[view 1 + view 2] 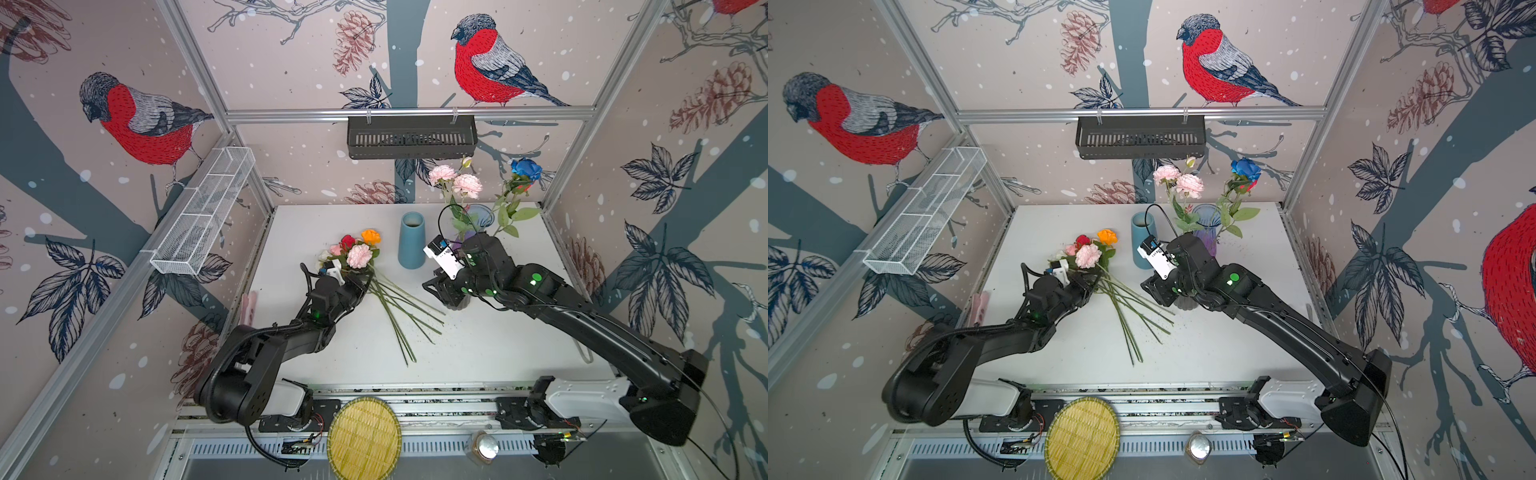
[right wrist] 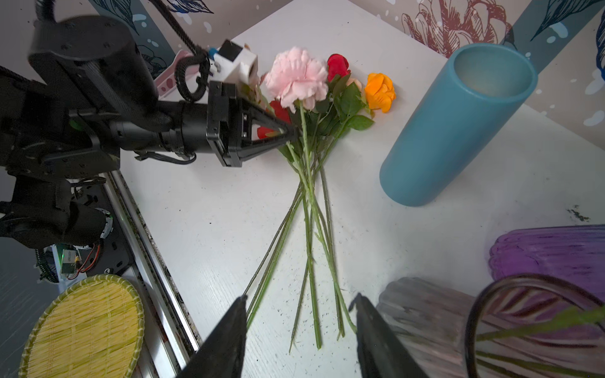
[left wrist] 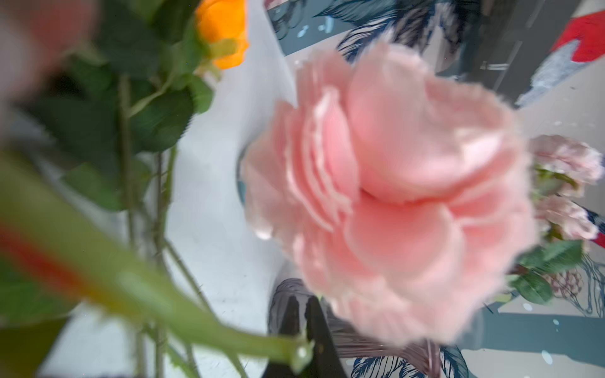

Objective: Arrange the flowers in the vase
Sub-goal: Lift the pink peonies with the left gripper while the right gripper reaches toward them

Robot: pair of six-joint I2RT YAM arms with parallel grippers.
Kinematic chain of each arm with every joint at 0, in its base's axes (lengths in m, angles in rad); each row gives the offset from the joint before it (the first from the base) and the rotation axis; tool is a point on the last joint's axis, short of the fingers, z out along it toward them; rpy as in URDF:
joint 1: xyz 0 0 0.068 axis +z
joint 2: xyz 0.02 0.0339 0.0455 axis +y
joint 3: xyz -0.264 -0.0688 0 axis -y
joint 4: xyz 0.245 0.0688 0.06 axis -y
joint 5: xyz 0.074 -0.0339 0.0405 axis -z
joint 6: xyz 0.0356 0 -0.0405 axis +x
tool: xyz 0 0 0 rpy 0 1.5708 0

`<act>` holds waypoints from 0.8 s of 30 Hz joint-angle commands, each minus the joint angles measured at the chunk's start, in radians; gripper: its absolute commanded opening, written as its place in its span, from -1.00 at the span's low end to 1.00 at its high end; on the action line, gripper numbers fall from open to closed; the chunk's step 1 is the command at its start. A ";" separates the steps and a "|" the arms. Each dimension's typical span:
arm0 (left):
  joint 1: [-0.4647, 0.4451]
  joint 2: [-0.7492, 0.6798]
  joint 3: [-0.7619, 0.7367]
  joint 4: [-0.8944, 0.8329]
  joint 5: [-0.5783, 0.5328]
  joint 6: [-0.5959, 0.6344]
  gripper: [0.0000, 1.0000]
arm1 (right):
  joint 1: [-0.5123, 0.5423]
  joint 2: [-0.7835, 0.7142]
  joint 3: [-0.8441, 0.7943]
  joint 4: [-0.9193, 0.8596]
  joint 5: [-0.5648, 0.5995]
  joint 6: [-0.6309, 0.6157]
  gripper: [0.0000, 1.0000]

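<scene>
A bunch of flowers (image 1: 360,254) lies on the white table (image 1: 498,353): pink, red and orange heads, with the green stems (image 2: 309,229) fanning toward the front. My left gripper (image 1: 368,279) (image 3: 302,306) is shut on the stem just under the big pink flower (image 3: 393,196) (image 2: 296,77). My right gripper (image 2: 301,297) (image 1: 432,287) hangs open above the stem ends, holding nothing. A clear vase (image 1: 1206,226) in front of a purple one holds pink flowers (image 1: 455,179) and a blue rose (image 1: 525,168). An empty blue vase (image 1: 411,241) stands mid-table.
A ribbed clear glass vase (image 2: 422,320) stands close beside my right gripper. A yellow woven tray (image 1: 363,438) lies at the front rail. A white wire basket (image 1: 208,212) hangs on the left wall and a black basket (image 1: 411,137) on the back rail.
</scene>
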 commanded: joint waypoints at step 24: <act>-0.033 -0.096 0.329 0.261 0.652 0.233 -1.00 | 0.064 -0.032 0.009 0.085 -0.009 0.015 0.06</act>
